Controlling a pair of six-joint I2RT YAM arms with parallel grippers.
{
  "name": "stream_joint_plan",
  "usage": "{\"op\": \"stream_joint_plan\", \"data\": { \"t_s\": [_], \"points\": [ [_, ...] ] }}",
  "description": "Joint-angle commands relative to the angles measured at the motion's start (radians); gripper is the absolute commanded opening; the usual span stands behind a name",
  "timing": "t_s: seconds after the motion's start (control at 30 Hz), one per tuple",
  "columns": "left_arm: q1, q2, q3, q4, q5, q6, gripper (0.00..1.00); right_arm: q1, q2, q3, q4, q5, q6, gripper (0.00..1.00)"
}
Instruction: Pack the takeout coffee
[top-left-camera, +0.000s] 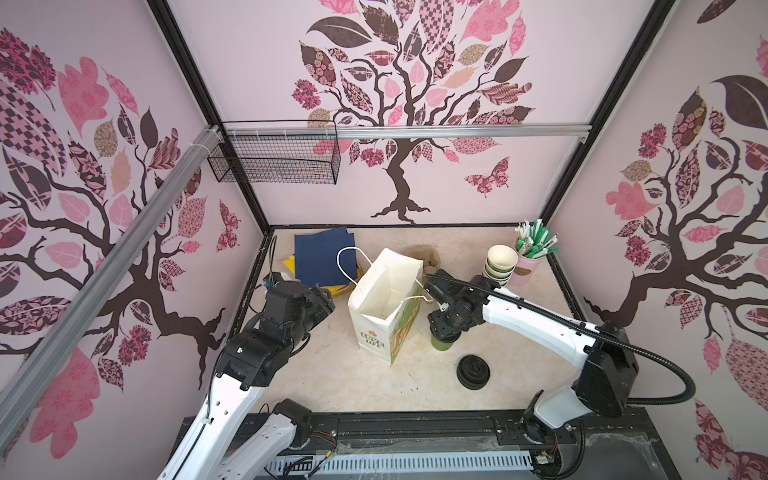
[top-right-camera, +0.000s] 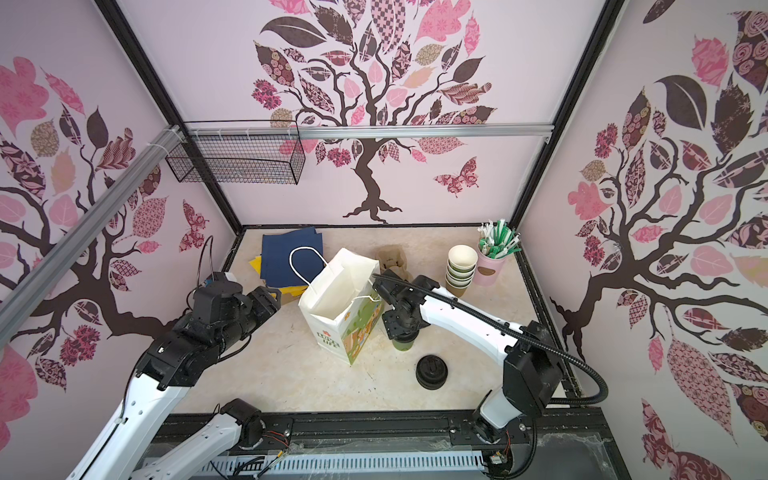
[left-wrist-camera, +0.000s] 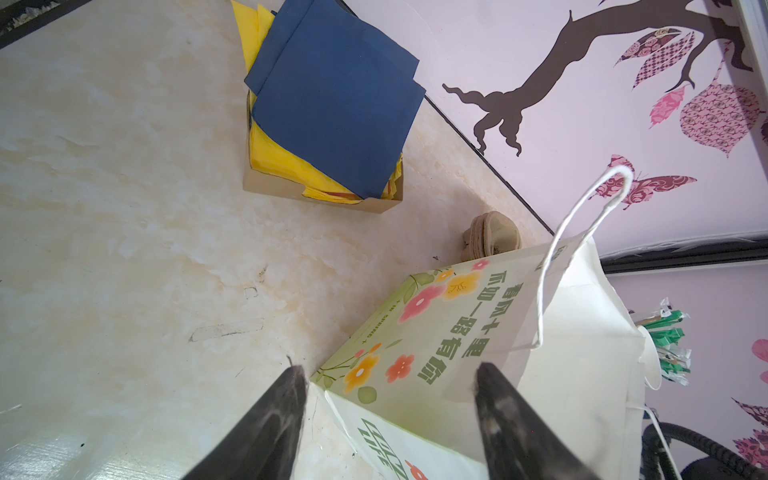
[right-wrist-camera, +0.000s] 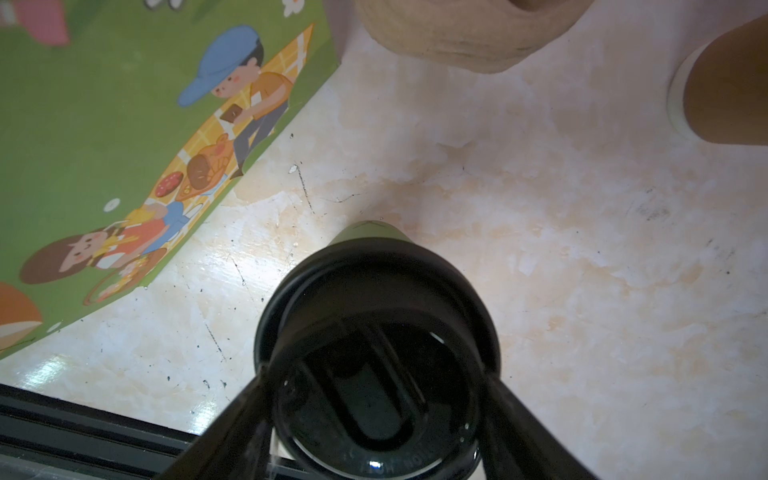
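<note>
Right wrist view: the green coffee cup (right-wrist-camera: 368, 232) stands on the table (right-wrist-camera: 540, 249) just beside the bag (right-wrist-camera: 104, 124) — the right gripper (right-wrist-camera: 378, 374) has its jaws spread either side of the black lid (right-wrist-camera: 374, 291). The left gripper (left-wrist-camera: 390, 370) is spread wide too — empty, near the bag.

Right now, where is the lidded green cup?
In both top views the lidded green cup stands just right of the paper bag, under the right gripper, which straddles it.
</note>
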Motion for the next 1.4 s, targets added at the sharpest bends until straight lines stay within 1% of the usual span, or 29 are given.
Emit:
{"op": "stream_joint_plan", "data": {
  "t_s": [0.0, 0.27, 0.4, 0.5, 0.63, 0.87, 1.03, 1.17, 1.37],
  "points": [
    [0.006, 0.0, 0.008, -0.006, -0.016, 0.018, 0.69, -0.012, 0.017, -0.03, -0.005, -0.061, -0.011, 0.72],
    [0.005, 0.0, 0.012, 0.004, -0.006, 0.026, 0.68, -0.02, 0.012, -0.073, 0.006, -0.098, -0.065, 0.69],
    [0.005, 0.003, 0.025, 0.048, 0.036, 0.079, 0.69, -0.02, 0.012, -0.108, 0.015, -0.106, -0.133, 0.68],
    [0.005, 0.01, 0.042, 0.07, 0.073, 0.116, 0.7, -0.021, 0.01, -0.13, 0.01, -0.091, -0.176, 0.69],
    [0.005, 0.024, 0.041, 0.09, 0.119, 0.127, 0.71, -0.021, 0.008, -0.146, 0.006, -0.07, -0.203, 0.7],
    [0.006, 0.029, 0.032, 0.112, 0.155, 0.119, 0.71, -0.021, 0.019, -0.145, 0.006, -0.067, -0.203, 0.7],
    [0.007, 0.033, 0.045, 0.122, 0.19, 0.144, 0.71, -0.02, -0.005, -0.101, -0.001, -0.064, -0.189, 0.7],
    [0.007, 0.021, 0.035, 0.173, 0.241, 0.172, 0.72, -0.021, -0.022, -0.06, -0.006, -0.085, -0.169, 0.72],
    [0.007, 0.013, 0.035, 0.212, 0.304, 0.22, 0.73, -0.022, -0.028, -0.065, 0.008, -0.083, -0.158, 0.75]
  ]
}}
